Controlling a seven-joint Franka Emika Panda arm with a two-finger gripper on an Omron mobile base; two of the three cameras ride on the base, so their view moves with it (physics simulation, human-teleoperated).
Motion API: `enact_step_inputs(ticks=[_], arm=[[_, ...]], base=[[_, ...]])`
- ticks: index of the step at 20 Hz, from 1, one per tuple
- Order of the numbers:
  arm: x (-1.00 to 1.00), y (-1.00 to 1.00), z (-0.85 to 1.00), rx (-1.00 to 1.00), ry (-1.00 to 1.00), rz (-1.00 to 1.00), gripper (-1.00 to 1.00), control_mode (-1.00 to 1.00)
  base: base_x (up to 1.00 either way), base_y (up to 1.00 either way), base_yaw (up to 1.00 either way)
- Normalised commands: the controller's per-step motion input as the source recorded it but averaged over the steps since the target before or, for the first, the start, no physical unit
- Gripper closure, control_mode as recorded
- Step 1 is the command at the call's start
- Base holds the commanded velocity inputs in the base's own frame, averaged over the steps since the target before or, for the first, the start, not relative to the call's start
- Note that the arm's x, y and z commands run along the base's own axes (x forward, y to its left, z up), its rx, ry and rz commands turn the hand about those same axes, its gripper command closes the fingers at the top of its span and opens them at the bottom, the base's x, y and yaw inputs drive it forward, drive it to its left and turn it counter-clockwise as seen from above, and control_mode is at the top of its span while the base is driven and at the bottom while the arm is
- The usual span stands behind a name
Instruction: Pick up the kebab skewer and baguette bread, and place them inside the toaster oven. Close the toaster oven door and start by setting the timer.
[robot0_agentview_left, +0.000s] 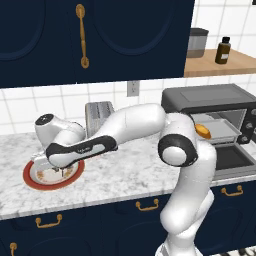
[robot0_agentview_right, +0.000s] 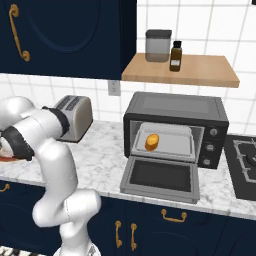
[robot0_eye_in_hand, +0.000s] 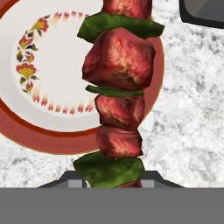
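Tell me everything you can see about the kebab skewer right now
The kebab skewer fills the middle of the hand view, running lengthwise up from the end effector, whose fingers close on its near end. It carries rough dark red meat chunks alternating with flat green vegetable pieces; the stick itself is hidden. Behind it lies the red-rimmed floral plate on the marble counter. Whether it still touches the plate cannot be told.

I note white square wall tiles (robot0_agentview_right: 220, 30) behind a grey-veined marble counter (robot0_agentview_left: 125, 175). Navy upper cabinets (robot0_agentview_left: 125, 35) and lower cabinets (robot0_agentview_right: 165, 225) carry brass handles (robot0_agentview_left: 81, 35). A wooden shelf (robot0_agentview_right: 200, 70) holds a canister (robot0_agentview_right: 158, 46) beside a dark bottle (robot0_agentview_right: 175, 56).
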Motion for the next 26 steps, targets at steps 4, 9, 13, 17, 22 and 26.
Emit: enact_step_inputs(ticks=[4,9,13,17,22,26], arm=[[-1.00,-0.80,0.39,0.00,0.00,-0.04,1.00,-1.00],[-0.78,-0.74,0.30,-0.01,0.00,-0.06,1.00,-1.00],[-0.41,-0.97,0.18,-0.01,0.00,-0.04,1.00,-1.00],[-0.17,-0.98,0.21,0.00,0.01,0.00,1.00,-1.00],[-0.27,-0.95,0.13,-0.01,0.00,0.00,1.00,-1.00],[-0.44,-0.83,0.12,0.00,0.00,0.00,1.00,-1.00]], base=[[0.00,0.00,0.00],[0.00,0.00,0.00],[0.00,0.00,0.00],[0.00,0.00,0.00],[0.00,0.00,0.00],[0.00,0.00,0.00]])
